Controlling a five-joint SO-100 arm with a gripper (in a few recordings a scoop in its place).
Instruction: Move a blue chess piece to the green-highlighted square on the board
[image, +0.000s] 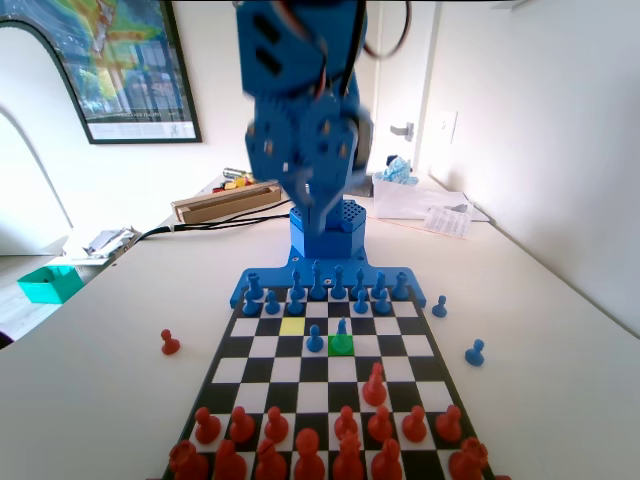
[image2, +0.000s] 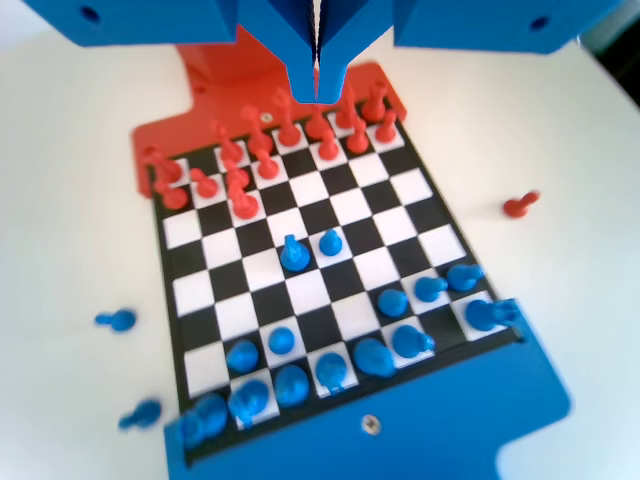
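Blue chess piece (image: 342, 329) standing on green-highlighted square (image: 342, 345); gripper (image2: 317, 85) hanging overhead, pressed together, empty. Knight appearing light, rigid, slippery; best pinched below narrow head.

This looks like a home room or home office used as a hobby robotics corner. Behind the raised blue gripper (image: 318, 200), a framed colourful poster (image: 125, 65) hangs on a plain white wall. A white door with a metal handle (image: 403, 130) stands beyond it, loose papers (image: 435, 212) and a cardboard box (image: 225, 200) clutter the white table (image: 100, 330), and a teal plastic bin (image: 48, 283) sits low at the picture's left.
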